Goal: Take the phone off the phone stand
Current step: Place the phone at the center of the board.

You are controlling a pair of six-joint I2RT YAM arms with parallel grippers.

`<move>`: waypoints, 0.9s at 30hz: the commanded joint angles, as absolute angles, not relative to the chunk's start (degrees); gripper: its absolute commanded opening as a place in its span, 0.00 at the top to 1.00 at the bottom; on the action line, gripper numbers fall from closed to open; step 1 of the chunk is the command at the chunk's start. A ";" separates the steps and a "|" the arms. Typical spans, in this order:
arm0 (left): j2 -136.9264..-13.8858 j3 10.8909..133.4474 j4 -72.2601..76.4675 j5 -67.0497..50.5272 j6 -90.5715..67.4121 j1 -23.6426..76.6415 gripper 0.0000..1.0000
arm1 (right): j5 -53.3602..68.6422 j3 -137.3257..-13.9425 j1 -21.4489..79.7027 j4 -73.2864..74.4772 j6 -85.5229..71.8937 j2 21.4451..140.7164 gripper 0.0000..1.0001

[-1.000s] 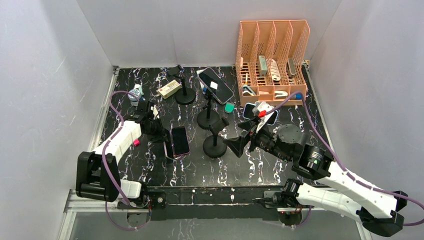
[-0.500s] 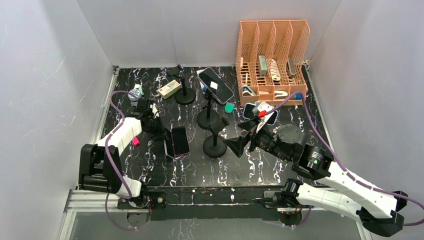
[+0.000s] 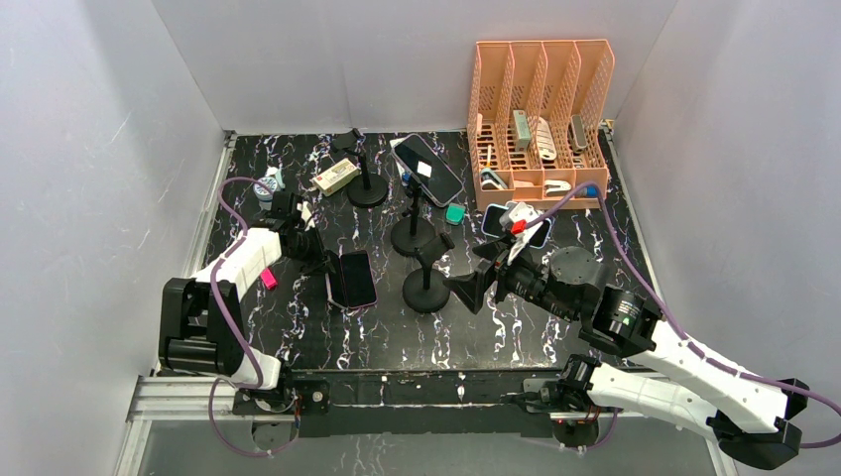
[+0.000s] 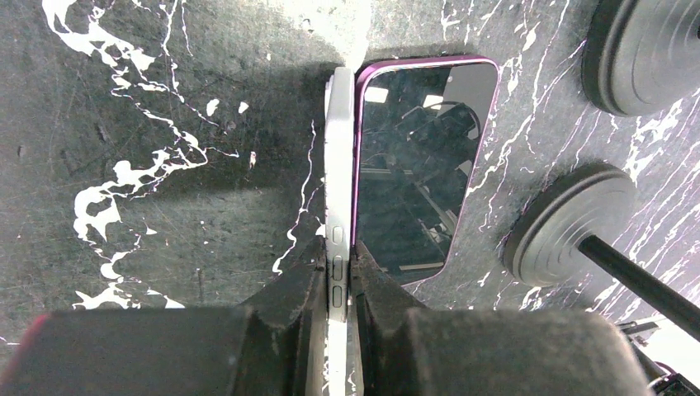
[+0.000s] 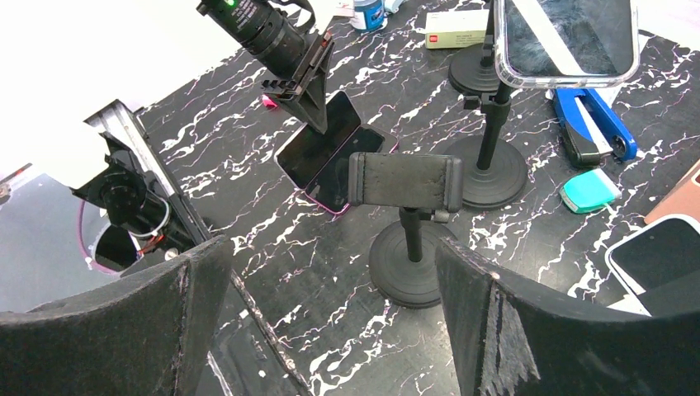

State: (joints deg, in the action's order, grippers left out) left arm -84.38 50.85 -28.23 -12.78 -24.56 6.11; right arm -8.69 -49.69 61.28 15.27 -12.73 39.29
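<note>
My left gripper (image 3: 319, 260) is shut on a grey-edged phone (image 4: 339, 190), held on its edge with its far end low at the black marble table (image 3: 298, 327). It also shows in the left wrist view (image 4: 338, 264). A purple phone (image 3: 357, 279) lies flat, screen up, right beside it (image 4: 421, 173). An empty phone stand (image 3: 428, 270) stands just right of them (image 5: 404, 181). A farther stand holds a clear-cased phone (image 3: 427, 169), also in the right wrist view (image 5: 568, 37). My right gripper (image 3: 466, 288) is open and empty, facing the empty stand (image 5: 330, 330).
An orange file rack (image 3: 540, 109) stands at the back right, with one phone (image 3: 516, 223) flat before it. A third stand (image 3: 367, 188), a small box (image 3: 335, 177), a bottle (image 3: 266, 186), a teal case (image 3: 454, 213), a blue stapler (image 5: 590, 124) and a pink piece (image 3: 269, 282) lie around.
My left gripper has barely moved, with the grey-edged phone still in its grip. The right arm has not moved.
</note>
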 commanded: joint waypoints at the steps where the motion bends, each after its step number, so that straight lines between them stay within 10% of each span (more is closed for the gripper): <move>1: -86.01 49.97 -28.12 -8.34 -22.92 5.63 0.89 | -9.12 -49.22 61.60 14.50 -12.66 38.58 0.01; 27: -85.02 48.73 -29.02 -1.82 -23.38 5.63 0.72 | -9.42 -49.39 61.56 15.45 -13.08 37.99 0.01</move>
